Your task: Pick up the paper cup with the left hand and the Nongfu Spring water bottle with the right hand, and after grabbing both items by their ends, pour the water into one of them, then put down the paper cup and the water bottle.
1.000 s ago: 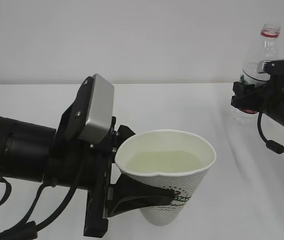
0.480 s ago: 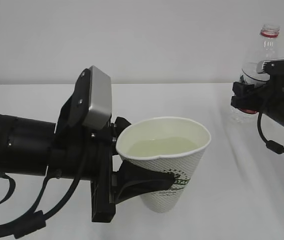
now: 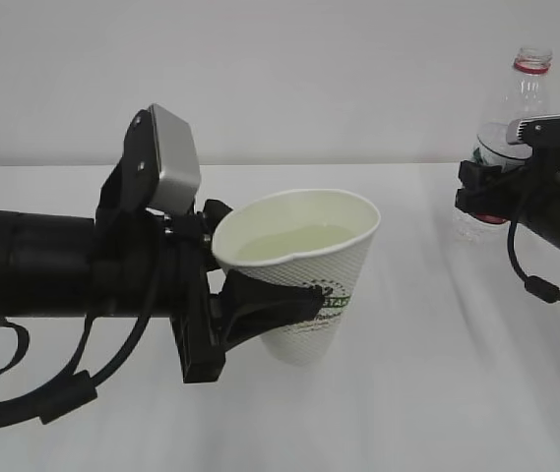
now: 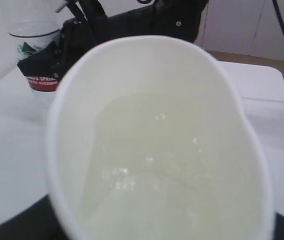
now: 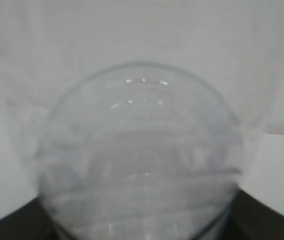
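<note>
Cup [image 3: 304,280] full, pinched by left hand [image 3: 260,300]; right hand [image 3: 486,192] pinches bottle [image 3: 516,128]. I'd lower level, slowly.

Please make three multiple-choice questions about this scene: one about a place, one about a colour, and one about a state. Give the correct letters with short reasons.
1. Where is the Nongfu Spring water bottle in the exterior view?
A. far right, in the right end effector
B. lying in the middle of the table
C. inside the cup

2. What colour is the ring at the bottle's neck?
A. blue
B. red
C. yellow

3. What is the state of the paper cup?
A. upside down
B. empty and crushed
C. upright, holding liquid, gripped by the left end effector

Answers:
1. A, the bottle stands upright at the far right with the black fingers around its middle.
2. B, a red ring sits just under the open mouth.
3. C, pale water fills the cup and a finger wraps its wall.
</note>
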`<control>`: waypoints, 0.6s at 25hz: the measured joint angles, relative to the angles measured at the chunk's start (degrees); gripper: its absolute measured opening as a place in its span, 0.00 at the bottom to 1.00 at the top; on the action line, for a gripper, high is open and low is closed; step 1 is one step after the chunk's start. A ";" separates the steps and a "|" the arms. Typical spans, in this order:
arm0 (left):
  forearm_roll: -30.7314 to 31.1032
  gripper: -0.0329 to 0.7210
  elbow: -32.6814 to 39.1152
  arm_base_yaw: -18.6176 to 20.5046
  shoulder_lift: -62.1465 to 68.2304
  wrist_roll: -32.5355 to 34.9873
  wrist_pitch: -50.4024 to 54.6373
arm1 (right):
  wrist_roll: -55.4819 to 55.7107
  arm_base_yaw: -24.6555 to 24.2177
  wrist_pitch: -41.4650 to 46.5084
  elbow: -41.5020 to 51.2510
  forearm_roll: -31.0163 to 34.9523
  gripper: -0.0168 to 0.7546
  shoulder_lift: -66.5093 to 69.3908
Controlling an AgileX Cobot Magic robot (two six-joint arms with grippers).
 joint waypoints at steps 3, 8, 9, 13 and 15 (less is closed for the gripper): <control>-1.10 0.61 0.00 1.34 0.00 1.00 0.05 | 0.00 0.00 0.00 0.00 0.00 0.57 0.00; -1.46 0.61 0.00 4.83 0.00 1.39 0.27 | 0.00 0.00 0.47 0.00 0.00 0.57 0.00; -1.60 0.61 0.00 5.45 0.00 1.39 0.27 | 0.00 0.00 0.59 0.00 0.00 0.57 0.00; -2.61 0.61 0.00 7.90 0.00 1.53 0.27 | 0.00 0.00 0.71 0.00 -0.10 0.57 0.00; -2.99 0.61 0.00 9.20 0.05 1.57 0.31 | 0.00 0.00 0.80 0.00 -0.10 0.57 0.00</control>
